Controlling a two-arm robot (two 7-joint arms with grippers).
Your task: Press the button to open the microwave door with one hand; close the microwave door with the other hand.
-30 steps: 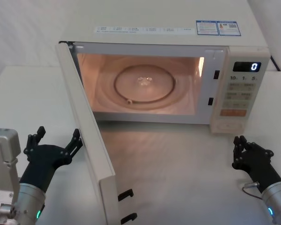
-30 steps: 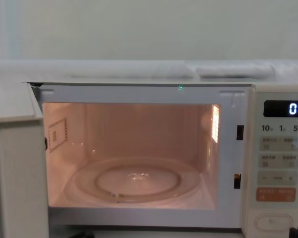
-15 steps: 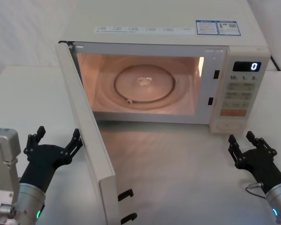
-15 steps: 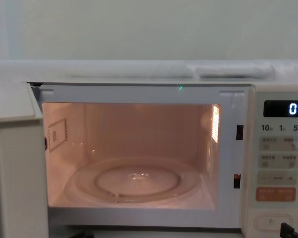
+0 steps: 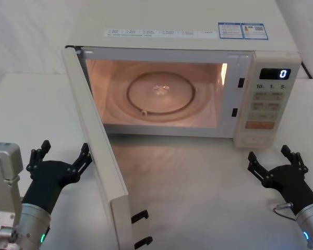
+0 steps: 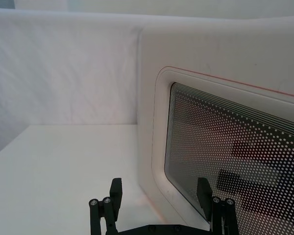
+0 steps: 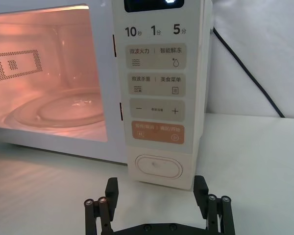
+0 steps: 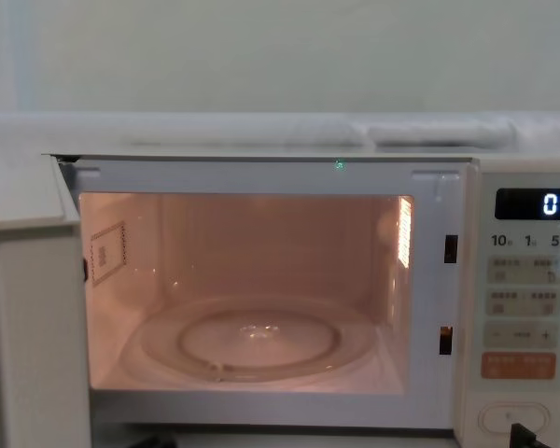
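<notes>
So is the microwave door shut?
No, the microwave door is swung wide open, and the lit inside with the glass plate shows.

black two-finger left gripper (image 5: 62, 156), black right gripper (image 5: 277, 160), silver cylindrical wrists with green lights, grey boxy left-arm housing with screws, thin cable at right wrist

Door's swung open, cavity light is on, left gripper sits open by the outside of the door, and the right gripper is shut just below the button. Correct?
Not quite: the right gripper is open, not shut; the head view and right wrist view show its fingers spread below the button. The rest holds: the microwave door stands open, the cavity is lit, and the left gripper sits open by the door's outside.
</notes>
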